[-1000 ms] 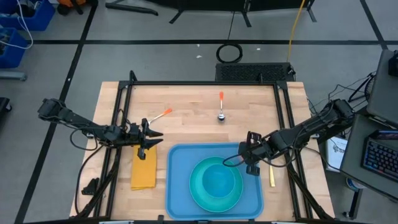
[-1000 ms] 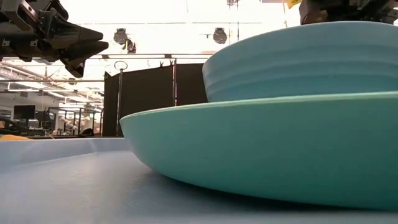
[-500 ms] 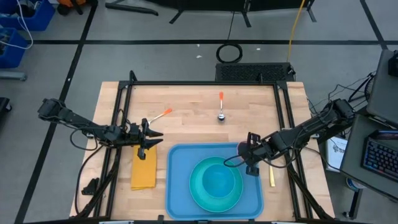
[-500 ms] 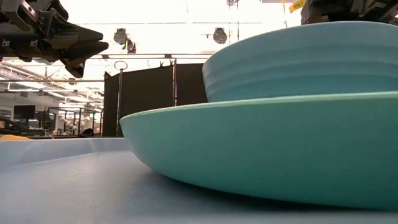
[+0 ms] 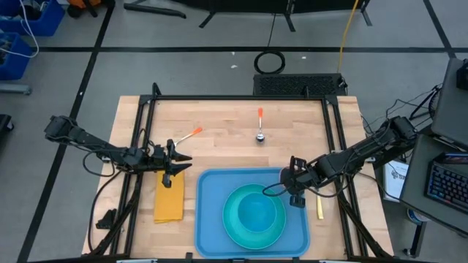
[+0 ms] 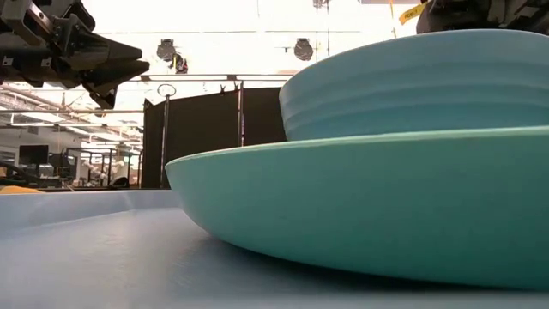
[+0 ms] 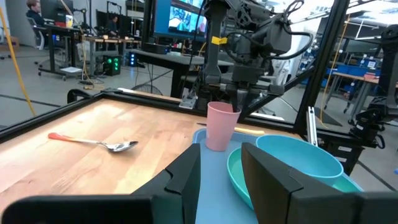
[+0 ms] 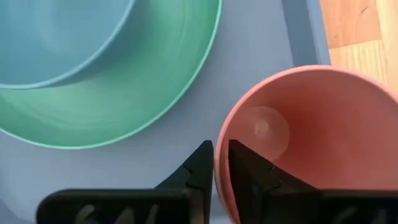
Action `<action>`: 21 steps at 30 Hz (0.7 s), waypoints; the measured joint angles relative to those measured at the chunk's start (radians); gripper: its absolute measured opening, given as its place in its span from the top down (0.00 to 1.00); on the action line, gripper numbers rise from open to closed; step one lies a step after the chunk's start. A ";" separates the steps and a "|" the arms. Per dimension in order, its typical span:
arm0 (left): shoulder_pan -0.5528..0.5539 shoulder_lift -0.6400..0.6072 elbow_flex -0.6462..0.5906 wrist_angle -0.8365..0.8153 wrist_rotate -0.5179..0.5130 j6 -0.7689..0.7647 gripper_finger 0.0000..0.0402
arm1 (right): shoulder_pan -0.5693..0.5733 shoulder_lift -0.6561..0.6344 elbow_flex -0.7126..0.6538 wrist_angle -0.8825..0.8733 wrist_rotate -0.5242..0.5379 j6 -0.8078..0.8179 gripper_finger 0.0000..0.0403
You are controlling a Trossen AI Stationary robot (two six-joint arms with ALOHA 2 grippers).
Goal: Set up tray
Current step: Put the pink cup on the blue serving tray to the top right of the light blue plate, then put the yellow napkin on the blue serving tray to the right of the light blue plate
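From above, the blue tray [image 5: 252,216] lies at the table's [image 5: 219,124] near edge, holding a teal plate [image 5: 254,216] with a bowl [image 5: 257,213] on it. The right gripper [image 5: 289,185] is over the tray's far right corner. The left gripper [image 5: 178,162] hangs above the far end of a yellow napkin [image 5: 169,199] just left of the tray. Two spoons [image 5: 259,126] lie on the wood beyond the tray, and a thin yellow item [image 5: 319,207] lies just right of it. In the low view, the tray floor [image 6: 103,257] fills the foreground, plate [image 6: 360,206] and bowl [image 6: 412,81] loom large, and the left gripper [image 6: 103,64] shows at upper left. The left wrist view shows that arm's fingers [image 7: 267,180] parted and empty, and beyond them a pink cup [image 7: 221,126] standing upright in the tray's corner [image 7: 200,134] under the right gripper [image 7: 239,99]. In the right wrist view, the fingers [image 8: 202,168] straddle the cup's rim [image 8: 219,162], one inside and one outside; whether they pinch it or have let go I cannot tell.
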 joint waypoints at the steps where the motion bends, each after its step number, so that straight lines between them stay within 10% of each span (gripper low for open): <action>1: 0.000 0.000 0.000 -0.001 0.000 0.000 0.70 | 0.000 0.000 0.000 0.001 0.003 0.000 0.88; 21: 0.000 0.000 0.000 -0.003 0.000 -0.001 0.70 | 0.000 -0.051 0.002 0.030 0.011 -0.033 0.69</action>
